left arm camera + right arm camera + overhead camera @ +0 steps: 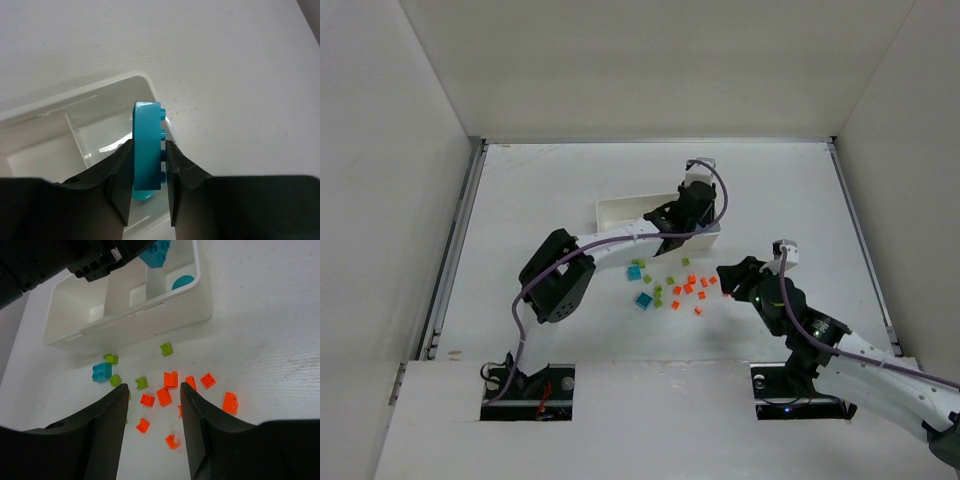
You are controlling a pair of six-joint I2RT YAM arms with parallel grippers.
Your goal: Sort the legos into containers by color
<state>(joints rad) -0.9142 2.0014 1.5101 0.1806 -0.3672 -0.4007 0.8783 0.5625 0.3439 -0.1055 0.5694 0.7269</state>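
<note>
The left end effector is clenched on a teal brick, studs sideways, above the white three-compartment tray. The right end effector hangs released over small orange bricks.

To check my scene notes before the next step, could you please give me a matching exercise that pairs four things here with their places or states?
Things:
1. left gripper
2. right gripper
3. orange bricks
4. round teal piece

Places or states:
A. lying in an end compartment of the white tray
B. open and holding nothing
C. scattered on the table, outside the tray
D. shut on a teal brick

Pairs: 1-D, 2-B, 3-C, 4-A.
</note>
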